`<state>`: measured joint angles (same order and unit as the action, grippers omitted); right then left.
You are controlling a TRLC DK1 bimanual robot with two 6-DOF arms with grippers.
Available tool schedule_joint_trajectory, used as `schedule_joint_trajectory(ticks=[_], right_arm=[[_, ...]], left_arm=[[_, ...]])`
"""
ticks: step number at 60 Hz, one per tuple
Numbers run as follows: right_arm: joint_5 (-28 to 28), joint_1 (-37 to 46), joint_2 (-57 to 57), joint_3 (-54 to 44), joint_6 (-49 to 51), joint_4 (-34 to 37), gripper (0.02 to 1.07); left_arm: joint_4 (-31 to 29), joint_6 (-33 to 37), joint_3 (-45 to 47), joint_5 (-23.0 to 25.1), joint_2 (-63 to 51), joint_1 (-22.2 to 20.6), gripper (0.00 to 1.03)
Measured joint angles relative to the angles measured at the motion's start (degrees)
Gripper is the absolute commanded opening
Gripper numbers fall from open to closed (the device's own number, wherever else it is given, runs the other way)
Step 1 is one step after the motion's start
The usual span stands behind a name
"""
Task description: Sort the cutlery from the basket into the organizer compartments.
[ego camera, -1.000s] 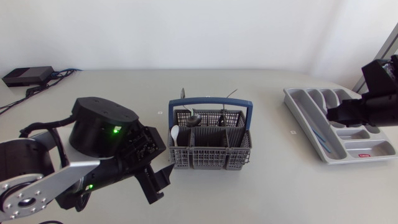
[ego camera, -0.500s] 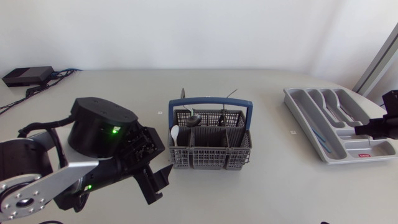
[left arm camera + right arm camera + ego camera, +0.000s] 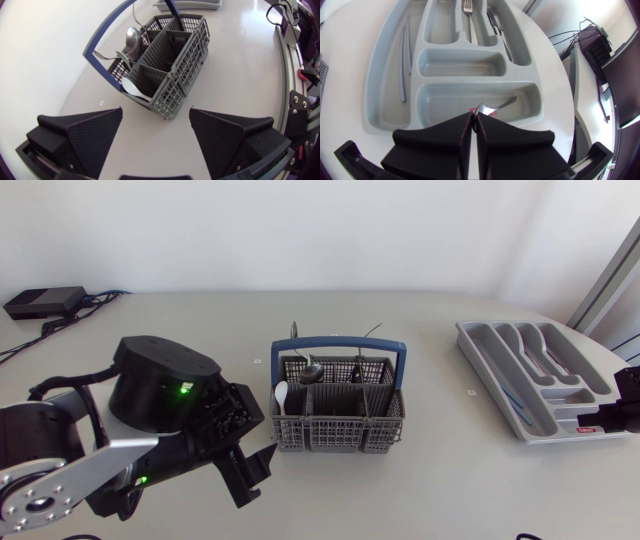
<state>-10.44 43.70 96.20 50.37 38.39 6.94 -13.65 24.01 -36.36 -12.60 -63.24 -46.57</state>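
Right arm withdrew rightward | right hand (image 3: 474, 116) pinches spoon (image 3: 499, 104) bowl | over organizer (image 3: 470, 81)

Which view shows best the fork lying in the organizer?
The right wrist view: the fork shows its tines. The head view makes it too small to tell; the left wrist view shows only an edge of the organizer.

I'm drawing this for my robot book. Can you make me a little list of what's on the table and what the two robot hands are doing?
basket: middle of the table, blue handle, spoons inside
organizer: holds a fork and a knife
left gripper: open, empty, facing the basket
right gripper: fingers together, at the organizer's near end, holding the spoon
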Motion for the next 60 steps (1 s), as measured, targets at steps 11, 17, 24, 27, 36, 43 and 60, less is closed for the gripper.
schedule_joint_trajectory(ticks=[11, 17, 24, 27, 36, 43, 60], right_arm=[[0.07, 0.35, 3.91, 2.67, 0.68, -2.54, 0.10], [0.17, 0.09, 4.79, 2.93, 0.63, -3.41, 0.26], [-0.26, -1.38, 5.22, 2.49, 0.26, -2.69, 0.54], [-0.44, -2.03, 4.96, 1.99, 0.13, -2.45, 0.67], [-0.42, -3.21, 0.20, -0.02, -1.31, 1.03, 0.91], [-1.95, -4.39, -6.03, -0.92, -2.51, 4.11, 0.96], [-10.56, -8.07, -21.40, -5.53, -6.10, 11.32, 0.98]], left_arm=[[-0.02, 0.00, 0.00, 0.02, 0.00, 0.00, 0.92], [0.00, 0.00, 0.00, 0.02, 0.00, 0.00, 0.92], [0.00, 0.00, 0.00, 0.02, 0.00, 0.15, 0.92], [-0.02, 0.00, 0.00, 0.02, 0.00, 0.46, 0.92], [-0.02, 0.00, 0.00, 0.02, 0.00, 1.90, 0.92], [-0.02, 0.00, -0.09, 0.02, -0.13, 2.27, 0.92], [2.19, -0.02, -3.23, 0.04, -6.71, 3.26, 0.91]])
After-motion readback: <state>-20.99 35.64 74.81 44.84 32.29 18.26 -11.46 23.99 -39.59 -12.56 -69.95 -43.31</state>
